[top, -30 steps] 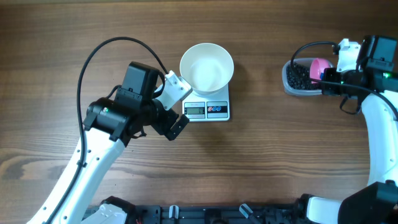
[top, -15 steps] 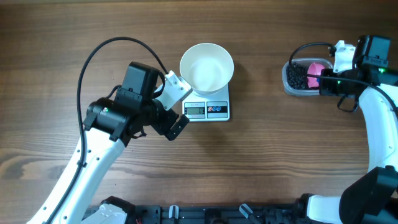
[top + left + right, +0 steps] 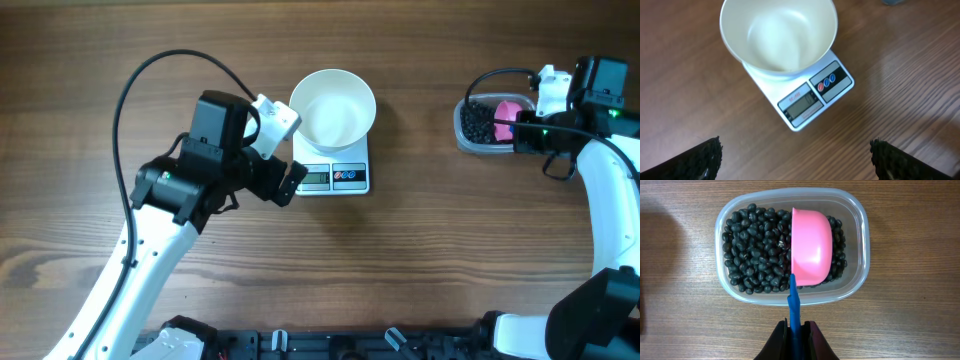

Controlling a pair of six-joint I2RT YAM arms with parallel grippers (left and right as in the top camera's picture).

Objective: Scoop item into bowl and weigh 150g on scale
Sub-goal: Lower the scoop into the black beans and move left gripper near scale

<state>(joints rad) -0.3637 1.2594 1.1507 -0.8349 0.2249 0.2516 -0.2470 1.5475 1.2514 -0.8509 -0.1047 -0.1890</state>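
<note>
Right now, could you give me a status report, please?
Left gripper open, empty, near scale. Right gripper shut on scoop, tipped into beans. Bowl empty on scale. Nothing in the way.

We see a brown wood-grain counter (image 3: 450,250). Ahead of the left pincer (image 3: 283,152), whose fingertips (image 3: 892,161) are black and knobbly, there is a plain white bowl (image 3: 780,35) and a white scale (image 3: 774,89) with a grey display (image 3: 801,106) and red and blue buttons (image 3: 828,81). Just before the black right pincer (image 3: 795,330) are matte black beans (image 3: 752,250), a clear tub (image 3: 860,245), and a pink scoop (image 3: 811,250) with a blue handle (image 3: 794,300).
</note>
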